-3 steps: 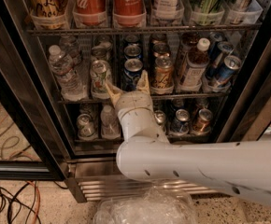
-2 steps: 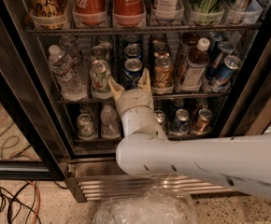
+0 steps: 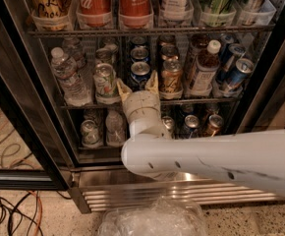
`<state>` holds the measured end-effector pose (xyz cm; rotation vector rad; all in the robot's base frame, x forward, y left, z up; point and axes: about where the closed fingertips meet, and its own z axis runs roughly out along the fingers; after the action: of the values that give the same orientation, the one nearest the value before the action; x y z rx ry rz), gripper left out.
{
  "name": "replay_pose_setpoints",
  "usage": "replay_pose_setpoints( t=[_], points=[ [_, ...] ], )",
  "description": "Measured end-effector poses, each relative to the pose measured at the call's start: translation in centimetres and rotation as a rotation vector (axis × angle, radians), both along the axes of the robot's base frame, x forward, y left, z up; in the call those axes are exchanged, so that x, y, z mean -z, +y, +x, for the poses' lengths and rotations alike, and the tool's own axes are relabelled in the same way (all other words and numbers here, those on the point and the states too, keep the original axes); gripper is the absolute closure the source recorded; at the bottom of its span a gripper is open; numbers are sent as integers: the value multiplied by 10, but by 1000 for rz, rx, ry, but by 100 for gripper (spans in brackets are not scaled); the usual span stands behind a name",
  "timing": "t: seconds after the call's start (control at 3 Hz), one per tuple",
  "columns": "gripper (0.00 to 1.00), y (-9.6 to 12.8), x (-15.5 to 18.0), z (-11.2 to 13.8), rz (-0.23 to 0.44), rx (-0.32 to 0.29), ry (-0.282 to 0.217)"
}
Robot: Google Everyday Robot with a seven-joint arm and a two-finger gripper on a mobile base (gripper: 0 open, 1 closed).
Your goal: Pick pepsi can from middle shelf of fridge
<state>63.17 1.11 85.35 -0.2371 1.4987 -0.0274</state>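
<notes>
Pepsi can (image 3: 140, 73) stands straight up at the front of the middle shelf (image 3: 191, 101) of the fridge (image 3: 14, 107), at 12 o'clock from the gripper (image 3: 136, 85). The gripper is spread wide and holds nothing. One finger tip sits on each side of the can. I cannot tell if they touch it. The arm comes up from 6 o'clock, so I think the next move is a small push straight in, then a squeeze.

Going left to right on this shelf:
- A water bottle (image 3: 66, 77) is at 9 o'clock from the can, well apart.
- A green and white can (image 3: 104, 80) is just beside the left finger tip.
- The pepsi can comes next.
- A gold can (image 3: 171, 80) is at 3 o'clock, just beside the right finger tip.
- A brown bottle (image 3: 201, 75) has a white cap.
- Slim blue cans (image 3: 238, 73) lean at the far right.

The two near cans are close, so a finger could bump one.
</notes>
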Motion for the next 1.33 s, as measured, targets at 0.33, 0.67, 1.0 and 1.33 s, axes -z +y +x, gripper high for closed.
replay_pose_setpoints(
  t=[0.33, 0.67, 1.0, 1.33],
  points=[
    [29, 6, 11, 21, 11, -4, 23],
    [48, 6, 11, 22, 13, -3, 23],
    [71, 6, 11, 22, 13, -3, 23],
    [94, 6, 11, 22, 12, -2, 23]
  ],
)
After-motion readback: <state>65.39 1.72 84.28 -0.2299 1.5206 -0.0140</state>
